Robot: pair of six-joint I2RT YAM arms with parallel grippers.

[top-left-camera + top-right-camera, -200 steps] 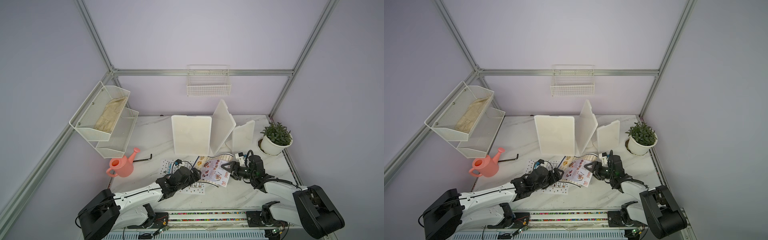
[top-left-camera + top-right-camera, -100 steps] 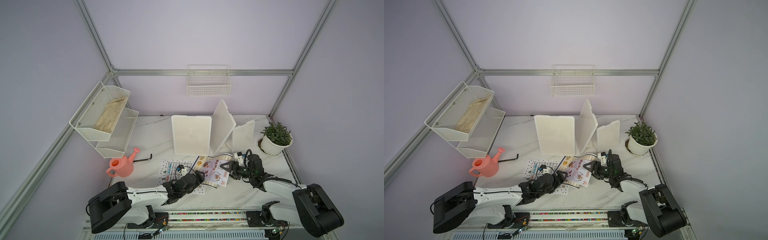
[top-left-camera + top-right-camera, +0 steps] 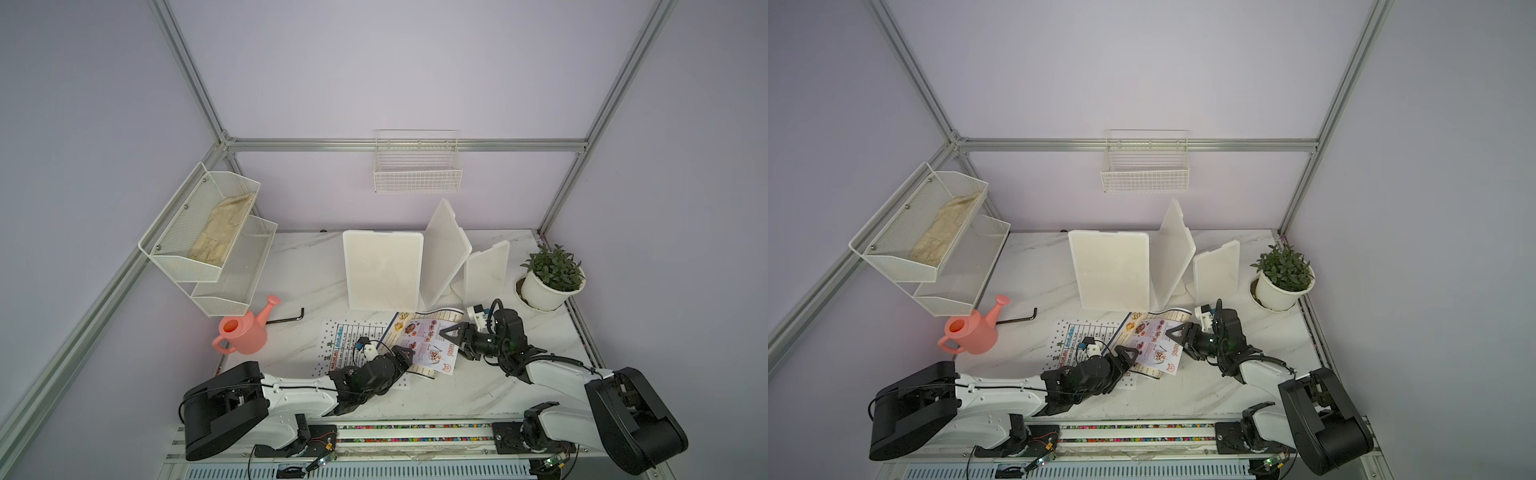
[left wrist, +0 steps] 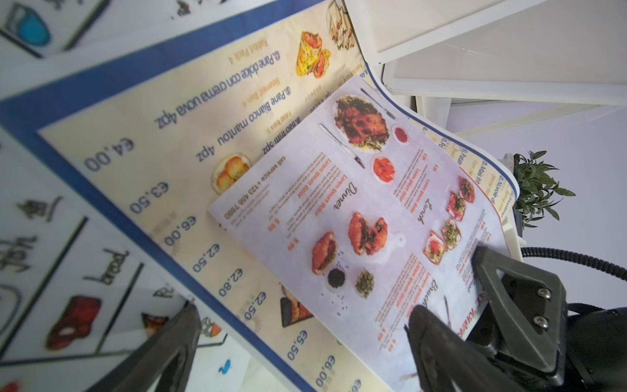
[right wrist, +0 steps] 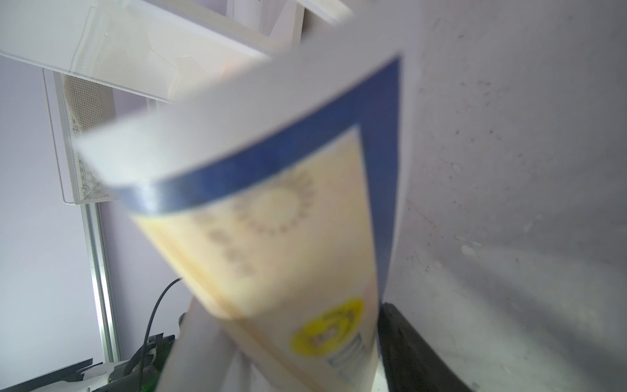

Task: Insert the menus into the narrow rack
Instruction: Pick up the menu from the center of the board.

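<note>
Seen in both top views: three menus overlapping on the counter [image 3: 478, 390], just in front of the upright white boards [image 3: 382, 270]. Farthest to the robot's left, the grid menu [image 3: 345, 340], flat. Overlapping its edge, the blue-bordered menu [image 3: 400, 329]. On top of that, the small leaflet [image 3: 428, 345], tilted.

Shown only in the left wrist view: print and prices on the blue-bordered menu [image 4: 152, 118], food photos on the leaflet [image 4: 356, 220], and the far edge of the bordered sheet curling up off the counter toward the potted plant [image 4: 536, 186]. Also there, one finger of the right hand [image 4: 515, 292] over the leaflet.

Shown only in the right wrist view: the blue-bordered menu [image 5: 271, 237] rising close to the lens, blurred, running up between the jaws.

Right hand [image 3: 451, 334], low over the counter: jaws apart and straddling the raised edge of the bordered menu at the leaflet's side — not clamped shut on it.

Left hand [image 3: 405, 353]: spread wide, gripping nothing, hovering low at the near edge of the sheets, over the overlap of the grid menu [image 4: 51, 271] and the bordered menu. Leaflet just beyond its fingertips [image 4: 441, 349].
</note>
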